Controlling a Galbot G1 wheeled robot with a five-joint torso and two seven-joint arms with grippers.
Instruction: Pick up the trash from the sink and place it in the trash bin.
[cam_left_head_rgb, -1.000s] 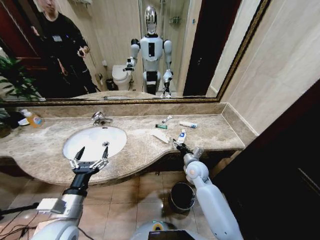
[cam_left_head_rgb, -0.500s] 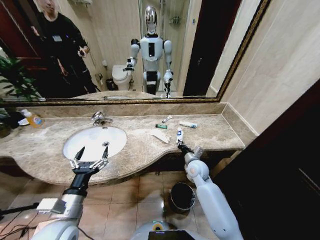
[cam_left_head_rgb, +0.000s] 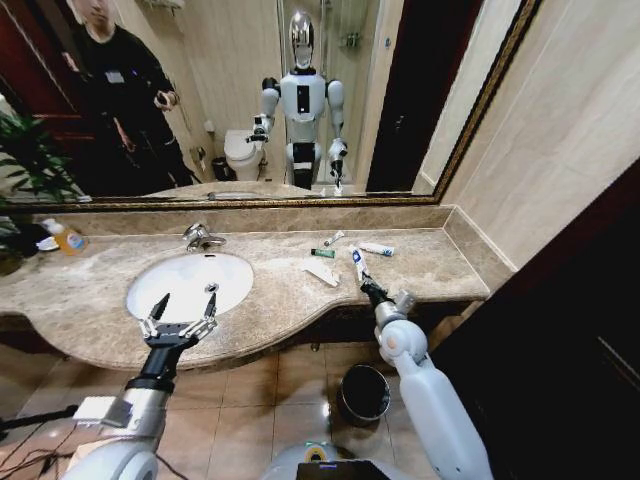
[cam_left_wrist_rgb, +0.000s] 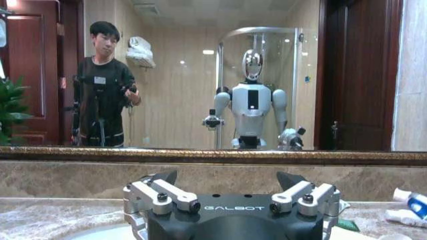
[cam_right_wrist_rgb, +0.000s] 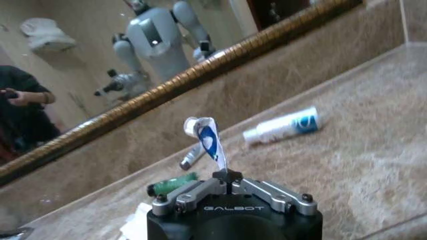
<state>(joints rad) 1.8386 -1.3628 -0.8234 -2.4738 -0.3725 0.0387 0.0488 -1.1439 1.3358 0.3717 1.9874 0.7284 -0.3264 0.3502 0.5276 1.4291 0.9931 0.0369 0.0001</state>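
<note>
The right gripper (cam_left_head_rgb: 366, 285) is above the marble worktop (cam_left_head_rgb: 420, 262), its fingers pinched tight on a small white tube with blue marks (cam_right_wrist_rgb: 207, 140) that stands upright, clear of the worktop surface. Behind it on the worktop lie another white and blue tube (cam_right_wrist_rgb: 283, 126), a dark green tube (cam_right_wrist_rgb: 171, 184), a slim white tube (cam_left_head_rgb: 334, 238) and a flat paper scrap (cam_left_head_rgb: 321, 271), all to the right of the sink (cam_left_head_rgb: 190, 283). The left gripper (cam_left_head_rgb: 180, 318) hovers over the front edge of the sink with its fingers spread wide, holding nothing. The trash bin (cam_left_head_rgb: 364, 393) stands on the floor below the worktop, beside the right arm.
</note>
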